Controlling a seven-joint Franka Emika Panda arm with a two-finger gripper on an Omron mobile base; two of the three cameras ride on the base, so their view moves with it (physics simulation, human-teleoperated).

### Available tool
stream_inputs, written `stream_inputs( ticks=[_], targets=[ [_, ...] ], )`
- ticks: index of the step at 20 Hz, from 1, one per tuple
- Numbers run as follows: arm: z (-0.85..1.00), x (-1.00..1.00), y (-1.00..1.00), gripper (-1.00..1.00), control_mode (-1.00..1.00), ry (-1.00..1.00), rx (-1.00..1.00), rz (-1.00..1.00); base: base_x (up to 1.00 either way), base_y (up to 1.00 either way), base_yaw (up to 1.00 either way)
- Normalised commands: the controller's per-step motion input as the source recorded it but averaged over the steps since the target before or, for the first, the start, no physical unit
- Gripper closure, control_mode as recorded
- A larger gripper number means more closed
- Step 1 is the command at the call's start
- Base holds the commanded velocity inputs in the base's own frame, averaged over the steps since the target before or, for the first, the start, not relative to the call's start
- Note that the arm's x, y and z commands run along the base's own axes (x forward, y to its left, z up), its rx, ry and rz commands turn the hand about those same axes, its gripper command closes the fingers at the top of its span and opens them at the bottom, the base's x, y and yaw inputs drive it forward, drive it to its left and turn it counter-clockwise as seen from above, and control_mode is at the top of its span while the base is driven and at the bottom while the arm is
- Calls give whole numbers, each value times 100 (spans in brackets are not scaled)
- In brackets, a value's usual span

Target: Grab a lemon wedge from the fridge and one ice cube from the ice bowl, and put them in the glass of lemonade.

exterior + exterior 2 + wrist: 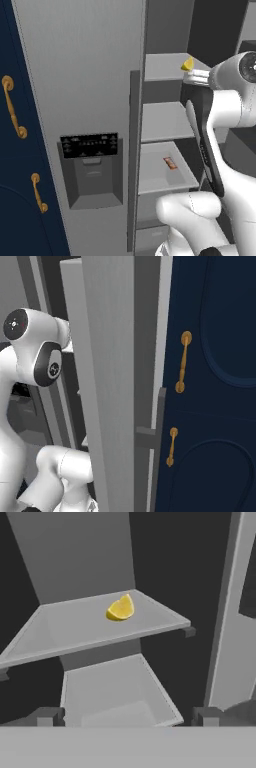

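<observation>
Navy cabinets (20, 210) with gold handles flank the fridge (85, 75), whose right door is swung open on grey shelves. The lemon wedge (121, 608) is seen lying on the upper shelf (75, 627), right of its middle. The pincer (127, 716) is held open, well short of the wedge. A high approach risks nudging the wedge rearward; a low one risks striking the shelf edge.

The white jointed arm (220, 125) is rising from the base, bending at its elbow and reaching forward and up. Its two-finger hand (127, 716) is pointing level ahead, dark fingertips (48, 716) standing wide apart, gripping nothing.
</observation>
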Motion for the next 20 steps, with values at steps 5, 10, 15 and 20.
stream_inputs(
  ticks=[5, 10, 15, 20],
  targets=[
    [36, 39, -6, -100, -100, 5, 1, 0, 0, 0, 0],
    [2, 65, -4, -100, -100, 8, 0, 0, 0, 0, 0],
    [-8, 80, -4, -100, -100, 7, -1, 0, 0, 0, 0],
    [-19, 69, -26, -100, -100, 0, -1, 0, 0, 0, 0]
  ],
)
